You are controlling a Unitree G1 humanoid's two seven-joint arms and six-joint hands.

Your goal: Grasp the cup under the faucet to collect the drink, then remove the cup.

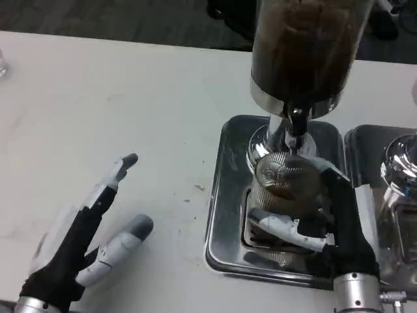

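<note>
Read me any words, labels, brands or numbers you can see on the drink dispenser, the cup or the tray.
None can be read.
Dispenser: no label visible.
Cup in the right robot hand: a raised pattern, too blurred to make out as text.
Tray: plain metal, no markings.

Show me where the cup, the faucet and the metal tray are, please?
cup [281, 175]: head view, on its clear ribbed wall.
faucet [298, 121]: head view, on the spout above the cup.
metal tray [229, 189]: head view, on its bare left side.
</note>
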